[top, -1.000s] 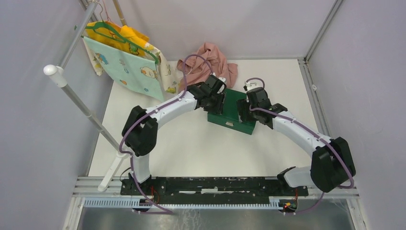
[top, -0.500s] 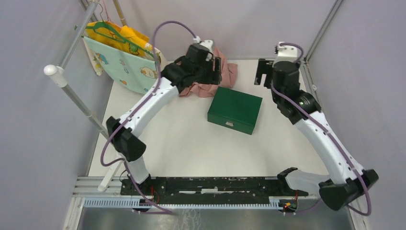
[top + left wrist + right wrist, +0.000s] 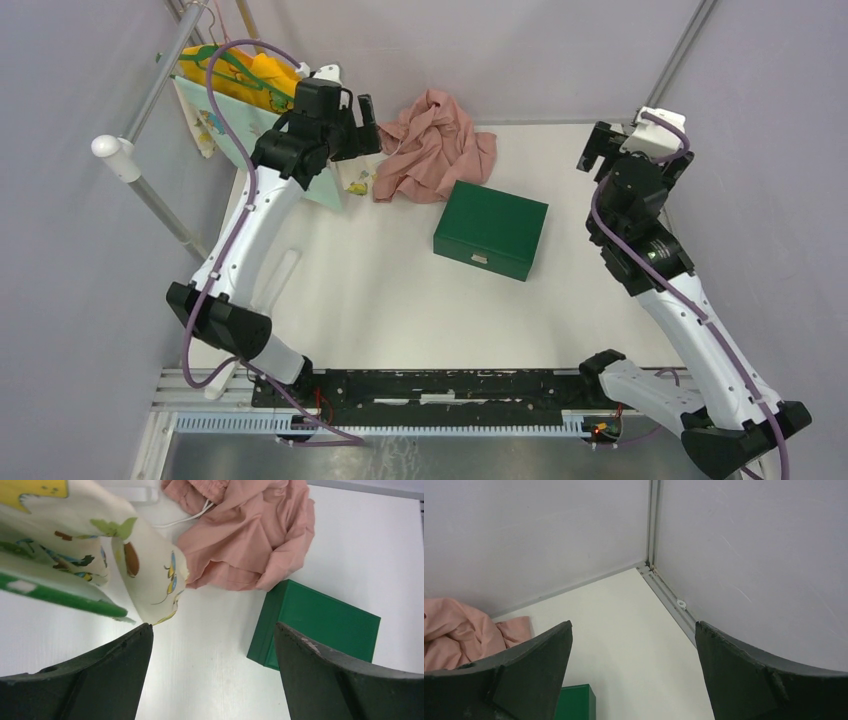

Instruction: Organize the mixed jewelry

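The mixed jewelry is out of view in every frame. A green box [image 3: 490, 230] lies shut in the middle of the table; it also shows as the green box [image 3: 325, 625] past my left fingers and as a corner of the green box [image 3: 576, 702]. My left gripper [image 3: 368, 128] hangs open at the back left beside the hanging patterned cloth, with nothing between its fingers [image 3: 212, 626]. My right gripper [image 3: 642, 148] stands open high at the back right, facing the enclosure corner, also empty [image 3: 633, 623].
A crumpled pink garment [image 3: 435, 145] lies behind the box. Patterned cloths on a green hanger [image 3: 240, 90] hang from a white rack pole [image 3: 150, 190] at the left. Grey walls [image 3: 749, 555] enclose the table on its sides.
Both arms have lifted off the green box and swung apart, the left to the back left and the right to the back right. Both grippers have opened wide. The box stays shut.
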